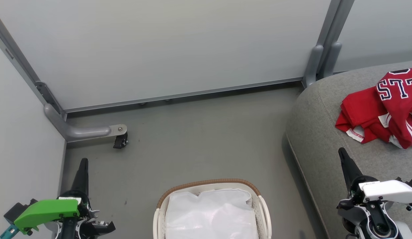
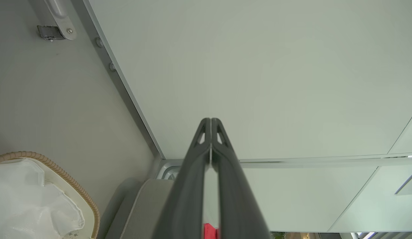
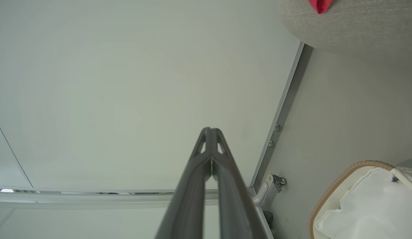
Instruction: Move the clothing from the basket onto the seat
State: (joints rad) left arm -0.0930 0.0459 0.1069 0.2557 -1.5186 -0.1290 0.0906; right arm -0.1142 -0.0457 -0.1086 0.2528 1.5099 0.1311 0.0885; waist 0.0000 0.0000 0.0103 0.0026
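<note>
Red cloth lies on the large grey fabric seat (image 1: 319,132): the plain red garment (image 1: 360,114) and the red lettered jersey (image 1: 400,103) touch in one heap. The oval white perforated basket (image 1: 209,183) with brown woven rim shows you its white liner sheet (image 1: 209,215), no red. Your left gripper (image 1: 83,165) and right gripper (image 1: 342,154) sit pressed together, empty; judge the move done.

Red clothing (image 1: 365,114), white-lettered; grey seat (image 1: 320,132); white, brown-rimmed basket (image 1: 264,207).
</note>
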